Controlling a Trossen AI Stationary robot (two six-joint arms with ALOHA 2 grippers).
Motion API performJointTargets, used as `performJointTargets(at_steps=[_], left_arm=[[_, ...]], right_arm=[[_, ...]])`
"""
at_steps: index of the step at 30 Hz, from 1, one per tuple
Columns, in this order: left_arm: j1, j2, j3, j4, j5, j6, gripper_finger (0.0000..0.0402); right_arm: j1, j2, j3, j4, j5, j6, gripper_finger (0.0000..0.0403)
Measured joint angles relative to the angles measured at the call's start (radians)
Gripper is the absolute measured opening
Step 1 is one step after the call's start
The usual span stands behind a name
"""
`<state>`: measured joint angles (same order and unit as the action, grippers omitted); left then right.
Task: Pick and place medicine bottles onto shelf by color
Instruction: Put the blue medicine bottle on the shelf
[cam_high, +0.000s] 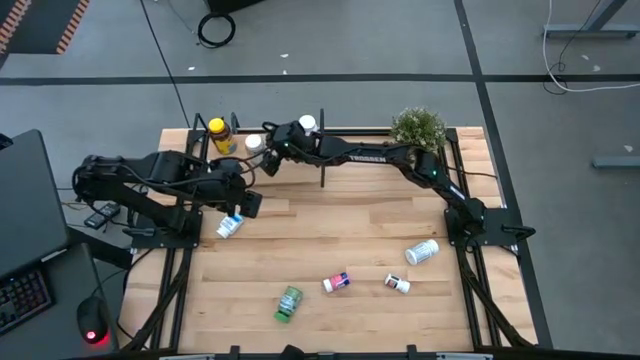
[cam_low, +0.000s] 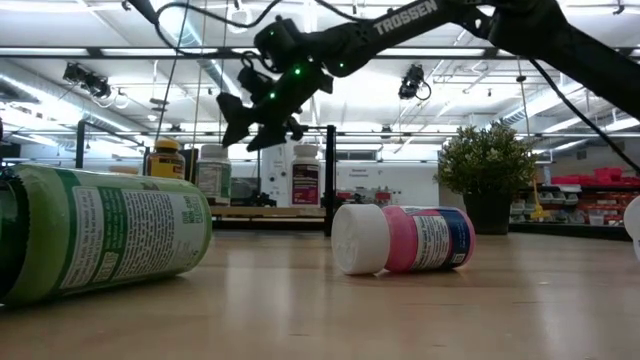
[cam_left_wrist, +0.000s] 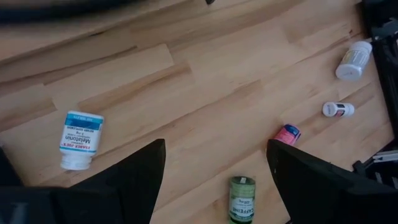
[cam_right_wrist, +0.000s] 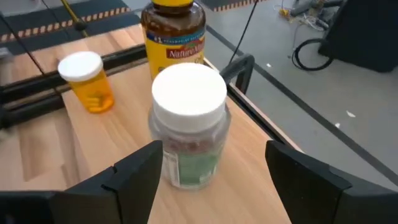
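Green bottle (cam_low: 100, 232): lying on its side closest to the low camera, on the worktop (cam_high: 330, 235), well apart from both sets of jaws.
Right jaws (cam_right_wrist: 214, 171): spread wide and holding nothing; they straddle the space just short of a white-capped, green-labelled bottle (cam_right_wrist: 188, 124).
Bottle ahead of right jaws: standing upright on the shelf (cam_right_wrist: 43, 155), long axis vertical, its cap level with the gap between the fingers, apparently not touched by them.
Beyond it: an amber yellow-capped bottle (cam_right_wrist: 173, 34) and a small orange vial (cam_right_wrist: 89, 81), both upright, farther out on the shelf.
Left jaws (cam_left_wrist: 214, 177): also spread wide and empty, hanging over the worktop.
Nearest loose bottle to left jaws: a blue-labelled bottle (cam_left_wrist: 79, 140), lying flat just off to one side of the fingers, not between them.
Farther from left jaws: the green bottle, a pink one (cam_left_wrist: 286, 134) and two white ones (cam_left_wrist: 354, 60), all lying down.
Judgement: the left arm looks nearer the loose bottles; its jaws would need to shift sideways over the blue-labelled one and close across its long axis.
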<state>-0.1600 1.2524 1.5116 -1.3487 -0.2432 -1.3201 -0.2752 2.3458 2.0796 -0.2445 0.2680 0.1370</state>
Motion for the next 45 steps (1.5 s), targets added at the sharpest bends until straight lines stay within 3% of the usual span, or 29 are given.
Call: performJointTargets(at_steps=[10, 21, 33, 45], left_arm=[[0.0, -0.001, 0.0, -0.003, -0.03, -0.003, 0.0286], [0.0, -0.001, 0.0, -0.006, -0.03, -0.003, 0.0286], [0.0, -0.001, 0.0, -0.029, -0.034, 0.007, 0.0286], [0.0, -0.002, 0.0, -0.033, -0.034, 0.007, 0.0286]], right_arm=[[-0.001, 0.009, -0.002, -0.1, -0.139, 0.088, 0.029], [-0.028, 0.009, -0.106, 0.108, -0.123, 0.091, 0.0273], [-0.056, 0.01, -0.109, 0.214, -0.156, 0.085, 0.0267], [-0.033, 0.01, -0.109, 0.066, -0.198, 0.094, 0.0266]])
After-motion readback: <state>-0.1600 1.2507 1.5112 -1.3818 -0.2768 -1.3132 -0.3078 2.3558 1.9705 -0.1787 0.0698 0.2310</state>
